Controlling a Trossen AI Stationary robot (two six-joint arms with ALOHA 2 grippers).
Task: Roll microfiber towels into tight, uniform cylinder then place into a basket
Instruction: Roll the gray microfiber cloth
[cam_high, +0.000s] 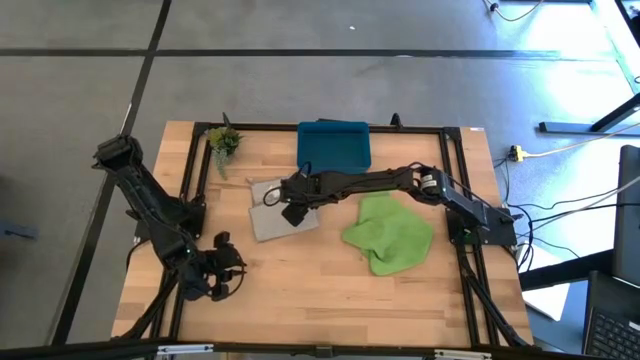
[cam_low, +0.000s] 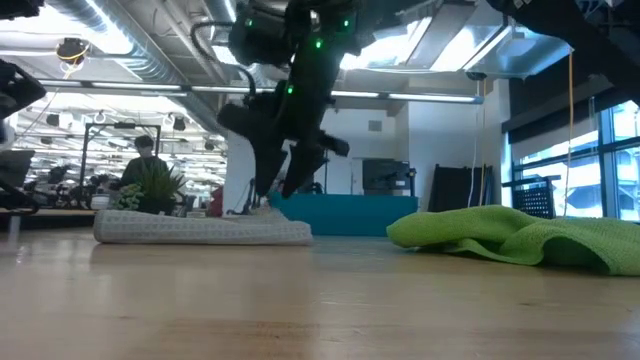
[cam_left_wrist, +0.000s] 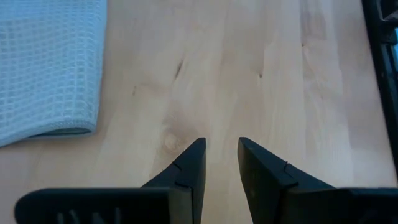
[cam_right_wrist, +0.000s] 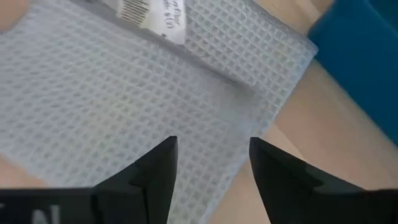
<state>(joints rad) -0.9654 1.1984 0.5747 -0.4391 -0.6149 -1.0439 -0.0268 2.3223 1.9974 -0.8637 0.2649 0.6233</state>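
Wooden table (cam_high: 320, 290) fills the high view from above. On it the grey towel (cam_high: 272, 222) lies flat, folded, near the middle. The right gripper (cam_high: 291, 212) reaches far across and hangs over the towel's right part. The green towel (cam_high: 390, 233) lies in a crumpled heap to the right of the grey one, apart from it. The blue basket (cam_high: 334, 144) sits at the far edge of the table, just behind the grey towel. A small plant (cam_high: 223, 141) stands left of the basket. The left gripper (cam_high: 222, 277) waits near the front left of the table, away from both towels.

From the low view, the grey towel (cam_low: 200, 229) lies flat, and the right gripper (cam_low: 272, 190) points down just above its right end. The green towel (cam_low: 510, 238) bulges up at the right. The basket (cam_low: 345, 215) shows behind them. A person (cam_low: 145, 165) sits far back in the room.

The left wrist view shows the left jaws a little apart over bare wood, holding nothing, with the grey towel (cam_left_wrist: 46, 68) off to one side.

The right wrist view shows the right jaws apart, just above the grey towel (cam_right_wrist: 124, 87), gripping nothing. A white label (cam_right_wrist: 152, 15) lies on the towel, and a corner of the basket (cam_right_wrist: 360, 50) shows beyond it.
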